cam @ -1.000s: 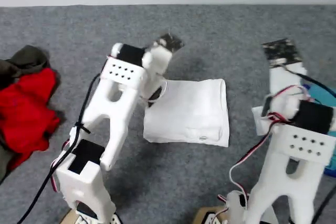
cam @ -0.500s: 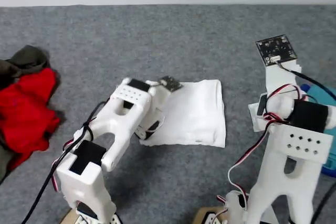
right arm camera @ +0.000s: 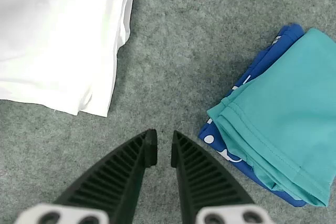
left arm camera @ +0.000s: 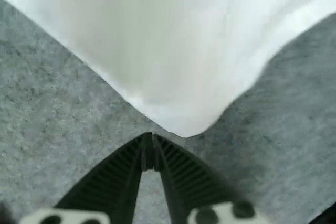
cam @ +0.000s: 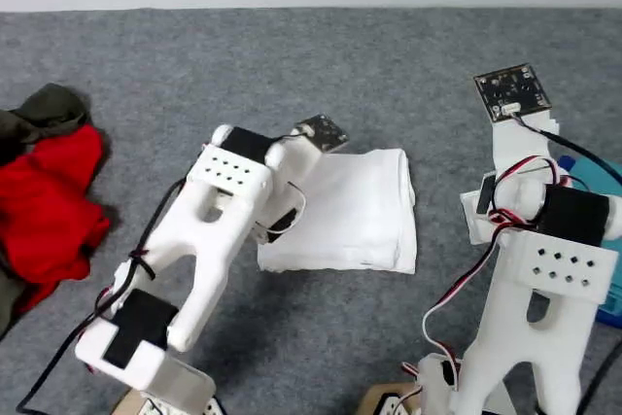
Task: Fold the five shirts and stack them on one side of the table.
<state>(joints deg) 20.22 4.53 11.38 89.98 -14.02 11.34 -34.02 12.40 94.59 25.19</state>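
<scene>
unfolded pile: red shirt (cam: 49, 206) and dark shirt (cam: 44, 109) heaped at the left edge of the table (cam: 389, 75), not yet folded.
left gripper (left arm camera: 148, 140): jaws pressed together, empty, tips just short of a corner of the white shirt (cam: 355, 211).
white shirt: folded, mid-table. Likely step is moving it to the stack. Open first, pinch all layers, drag low so the fold holds.
right gripper (right arm camera: 164, 142): jaws a narrow slit apart, empty, above bare table between white shirt and stack.
stack: teal shirt (right arm camera: 283, 124) on blue shirt (right arm camera: 226, 150), right edge.
</scene>
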